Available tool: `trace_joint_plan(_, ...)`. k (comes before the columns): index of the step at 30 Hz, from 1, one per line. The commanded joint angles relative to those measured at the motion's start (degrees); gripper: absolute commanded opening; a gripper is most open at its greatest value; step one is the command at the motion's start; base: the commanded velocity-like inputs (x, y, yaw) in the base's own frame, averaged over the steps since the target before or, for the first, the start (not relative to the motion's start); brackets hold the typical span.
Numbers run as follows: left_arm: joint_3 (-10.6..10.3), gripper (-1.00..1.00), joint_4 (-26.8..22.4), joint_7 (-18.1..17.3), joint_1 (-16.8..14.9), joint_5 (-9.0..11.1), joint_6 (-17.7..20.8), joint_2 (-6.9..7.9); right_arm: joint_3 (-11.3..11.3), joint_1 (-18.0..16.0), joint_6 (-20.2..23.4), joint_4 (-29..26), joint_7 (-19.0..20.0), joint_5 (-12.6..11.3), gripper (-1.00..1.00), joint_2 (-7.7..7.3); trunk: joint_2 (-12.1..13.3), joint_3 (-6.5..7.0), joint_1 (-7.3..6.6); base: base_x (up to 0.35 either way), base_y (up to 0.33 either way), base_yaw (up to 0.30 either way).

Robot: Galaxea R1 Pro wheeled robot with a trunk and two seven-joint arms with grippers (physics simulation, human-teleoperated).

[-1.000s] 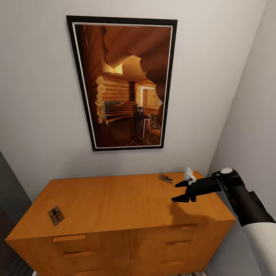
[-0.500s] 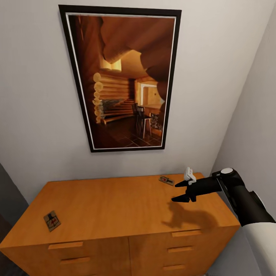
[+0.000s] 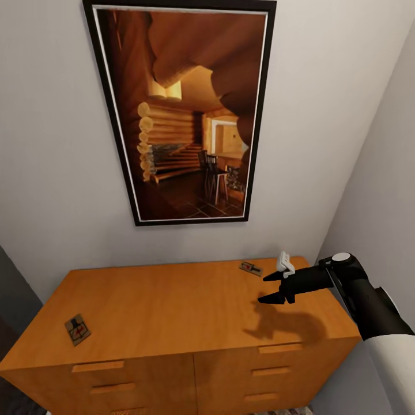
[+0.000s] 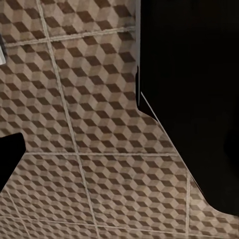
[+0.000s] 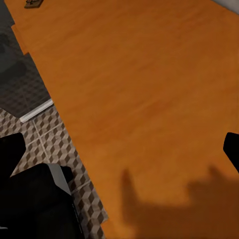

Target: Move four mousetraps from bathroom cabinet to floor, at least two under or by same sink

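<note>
Two mousetraps lie on top of the cabinet: one mousetrap near its front left corner, the other mousetrap at the back right. My right gripper hovers open above the right part of the top, just in front of the back-right trap, holding nothing. In the right wrist view the orange top passes under my right gripper, with a trap far off at the edge. My left gripper hangs open over the bathroom floor, one fingertip showing. The bathroom sink is out of view.
A large black-framed picture hangs on the wall behind the cabinet. A grey wall closes in at the right. Drawer handles line the cabinet front. The robot's black base stands on the tiles beside the cabinet.
The head camera has moved: picture frame and cabinet look larger and sit differently in the view. The right gripper keeps its place and stays open. Both traps lie as before.
</note>
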Motion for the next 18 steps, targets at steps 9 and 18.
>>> trace_joint_plan(9,-0.49,1.0,0.12,0.09,-0.04,0.54,-0.32,-0.19,0.05,-0.06,0.6,-0.06,0.31,0.29,1.0,-0.03,-0.12,-0.93,0.03,0.0,0.0,0.0)
trace_joint_plan(18,-0.49,1.0,0.13,0.09,-0.04,0.53,-0.32,-0.2,0.05,-0.06,0.56,-0.06,0.34,0.29,1.0,-0.03,-0.12,-1.75,0.03,0.0,0.0,0.0)
